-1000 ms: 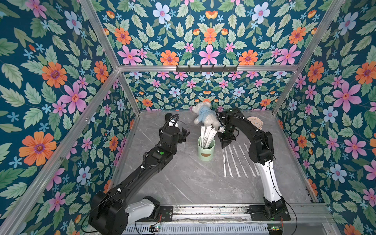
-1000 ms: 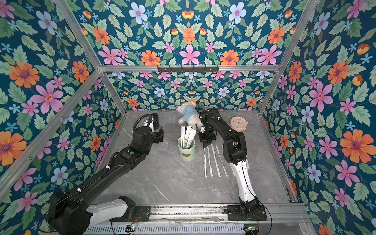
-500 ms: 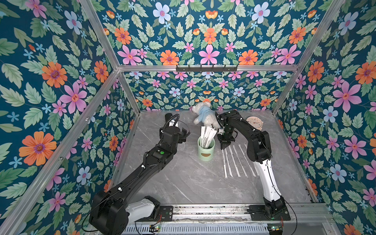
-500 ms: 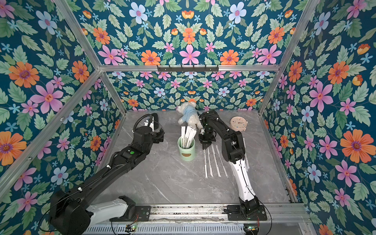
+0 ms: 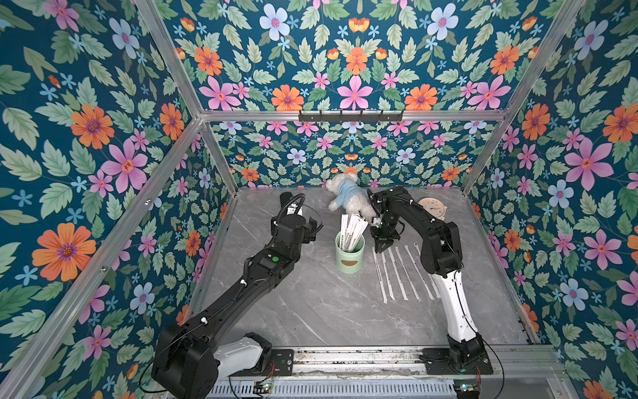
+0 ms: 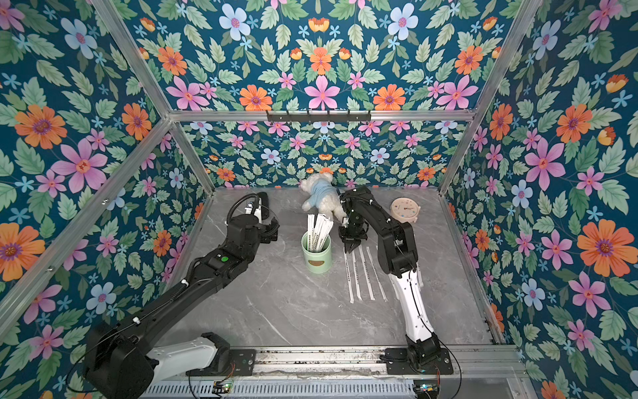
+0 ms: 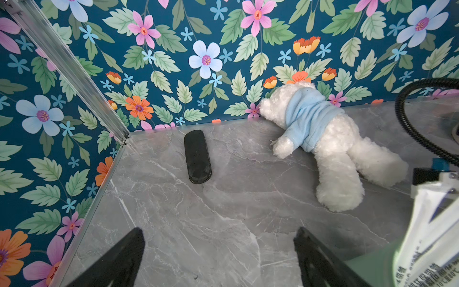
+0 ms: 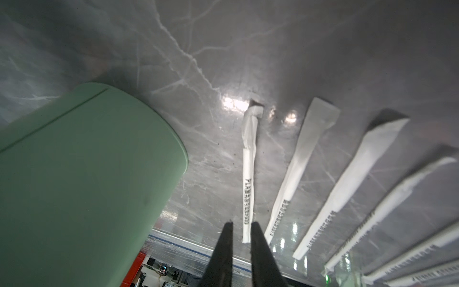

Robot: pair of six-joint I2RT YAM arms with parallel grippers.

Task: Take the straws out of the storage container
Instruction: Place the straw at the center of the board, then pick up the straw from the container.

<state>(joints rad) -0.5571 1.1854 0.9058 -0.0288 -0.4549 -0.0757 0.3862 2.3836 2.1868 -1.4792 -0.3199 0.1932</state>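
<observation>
Right claw (image 8: 239,225) points down at the table, jaws parted a sliver, nothing clamped. A row of laid-out straws (image 5: 397,273) runs from its tips toward the robot's base. The remaining straws (image 5: 352,229) stand near upright in the storage container (image 5: 349,259), just beside this claw on its left, tops fanning toward it and above its tips. Left claw (image 7: 219,232) hangs spread wide and empty on the cup's other side. The right arm seems better placed: up, then across.

The right claw (image 8: 241,223) has eased apart a little, letting go of its straw (image 8: 249,193)
</observation>
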